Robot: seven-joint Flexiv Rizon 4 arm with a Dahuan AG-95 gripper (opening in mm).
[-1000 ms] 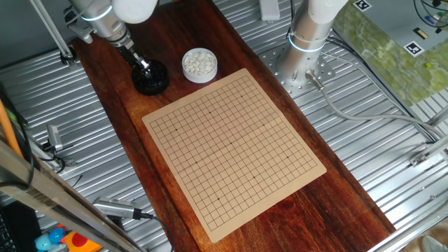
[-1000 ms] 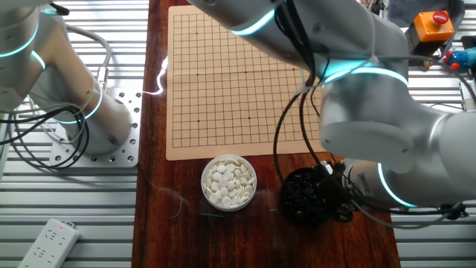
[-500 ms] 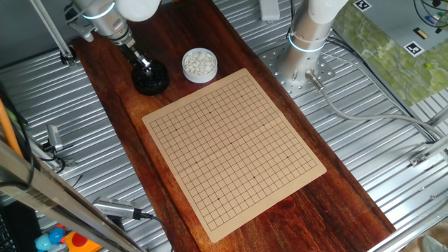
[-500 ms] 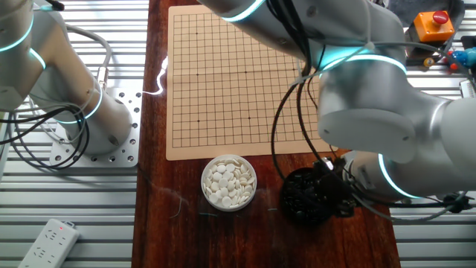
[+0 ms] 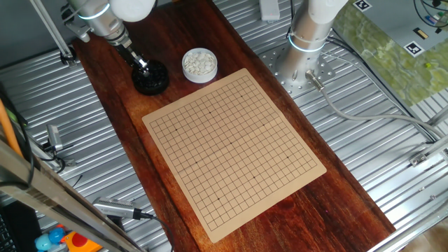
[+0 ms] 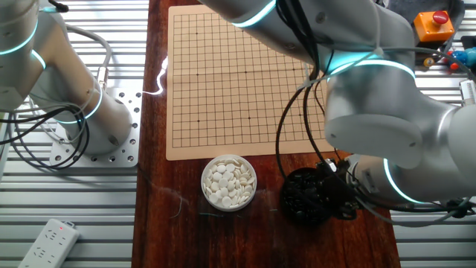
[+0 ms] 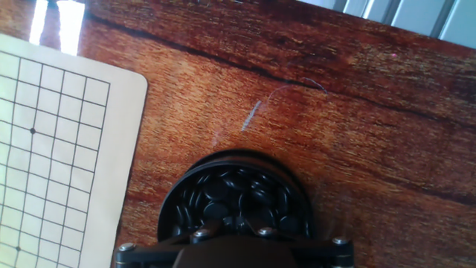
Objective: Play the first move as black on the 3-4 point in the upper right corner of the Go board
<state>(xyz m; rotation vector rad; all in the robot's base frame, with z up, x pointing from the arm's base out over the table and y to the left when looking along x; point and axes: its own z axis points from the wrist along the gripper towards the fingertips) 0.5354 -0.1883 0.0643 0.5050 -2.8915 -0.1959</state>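
A black bowl [image 5: 152, 78] full of glossy black stones [image 7: 236, 195] stands on the wooden table, beside the Go board [image 5: 234, 143]. My gripper [image 5: 143, 66] points down into this bowl with its fingertips among the stones. In the hand view the gripper [image 7: 232, 225] sits at the bottom edge over the bowl, and its tips are dark and merge with the stones. I cannot tell whether a stone is held. In the other fixed view the arm covers part of the bowl [image 6: 305, 199]. The board [image 6: 238, 74] carries no stones, and its corner [image 7: 52, 149] shows at the left.
A white bowl of white stones [image 5: 199, 64] stands next to the black bowl, also shown in the other fixed view [image 6: 229, 183]. A second robot base [image 5: 306, 42] is bolted right of the table. Ribbed metal surfaces flank the wooden strip. A power strip [image 6: 46, 242] lies at the lower left.
My gripper has barely moved over the black bowl. Nothing else has moved.
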